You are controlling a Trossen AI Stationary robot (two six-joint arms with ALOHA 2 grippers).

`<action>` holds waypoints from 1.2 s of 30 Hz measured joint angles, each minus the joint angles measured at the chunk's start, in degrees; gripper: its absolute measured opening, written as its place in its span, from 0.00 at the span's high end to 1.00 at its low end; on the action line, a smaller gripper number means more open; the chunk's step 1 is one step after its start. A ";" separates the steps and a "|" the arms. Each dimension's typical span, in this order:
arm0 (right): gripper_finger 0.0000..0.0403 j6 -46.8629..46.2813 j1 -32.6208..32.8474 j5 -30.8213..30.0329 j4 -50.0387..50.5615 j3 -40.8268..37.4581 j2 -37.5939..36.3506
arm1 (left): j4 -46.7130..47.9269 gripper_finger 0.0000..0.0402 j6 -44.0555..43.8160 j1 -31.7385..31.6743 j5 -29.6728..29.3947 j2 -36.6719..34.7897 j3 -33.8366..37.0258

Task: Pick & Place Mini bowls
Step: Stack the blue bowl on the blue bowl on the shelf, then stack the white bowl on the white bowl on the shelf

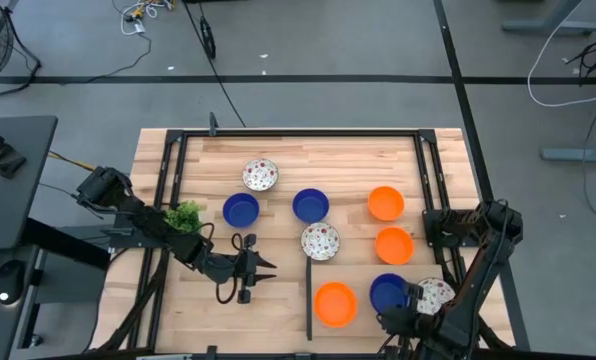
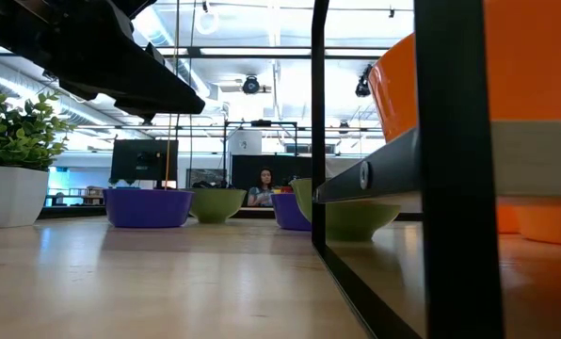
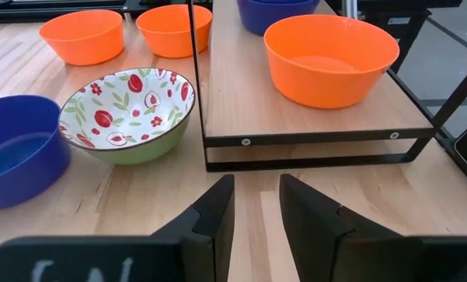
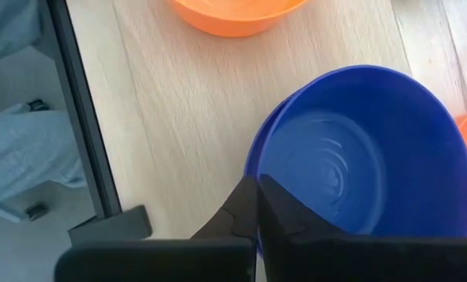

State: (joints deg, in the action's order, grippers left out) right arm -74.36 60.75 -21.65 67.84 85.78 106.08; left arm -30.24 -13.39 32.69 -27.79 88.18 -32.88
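Observation:
Several mini bowls stand on the wooden table. In the high view there are blue ones (image 1: 241, 210) (image 1: 310, 205), orange ones (image 1: 385, 203) (image 1: 394, 245) and red-patterned white ones (image 1: 260, 175) (image 1: 320, 241). An orange bowl (image 1: 335, 303) and a blue bowl (image 1: 386, 290) sit on a low raised shelf (image 3: 312, 117) at the near right. My right gripper (image 4: 257, 188) is shut at the blue bowl's (image 4: 367, 164) rim. A patterned bowl (image 1: 436, 293) sits beside that arm. My left gripper (image 3: 255, 192) hovers open, touching nothing, in front of the shelf's near edge, left of it in the high view (image 1: 263, 268). My right gripper has the blue bowl by its rim (image 4: 258, 160), on the side nearest the wrist. The two fingers (image 4: 241, 205) come together at that edge from above, pointing down. Whether the bowl rests on the shelf or is lifted clear, I cannot tell.
A small potted plant (image 1: 185, 215) stands by the left arm. The shelf's black metal frame (image 3: 320, 141) rises just ahead of the left fingers. Bare wood lies at the table's near left (image 1: 193, 320). A person sits in the room far behind the table (image 2: 264, 188).

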 joint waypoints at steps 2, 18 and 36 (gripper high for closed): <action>0.98 -0.12 0.00 0.01 -0.37 0.00 0.00 | 0.00 0.73 -0.25 0.00 0.00 0.02 0.00; 0.67 1.97 -0.66 -0.96 -1.15 -0.02 -1.04 | 0.00 0.73 -0.72 0.04 0.33 0.00 0.00; 0.65 31.52 -8.44 -42.25 -20.47 -9.32 -5.90 | 0.20 0.73 -2.34 -0.15 -8.16 -1.03 0.00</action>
State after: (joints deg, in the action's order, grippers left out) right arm -42.84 52.31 -63.90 47.37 76.45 100.18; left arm -30.04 -15.73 32.54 -35.95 87.15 -32.88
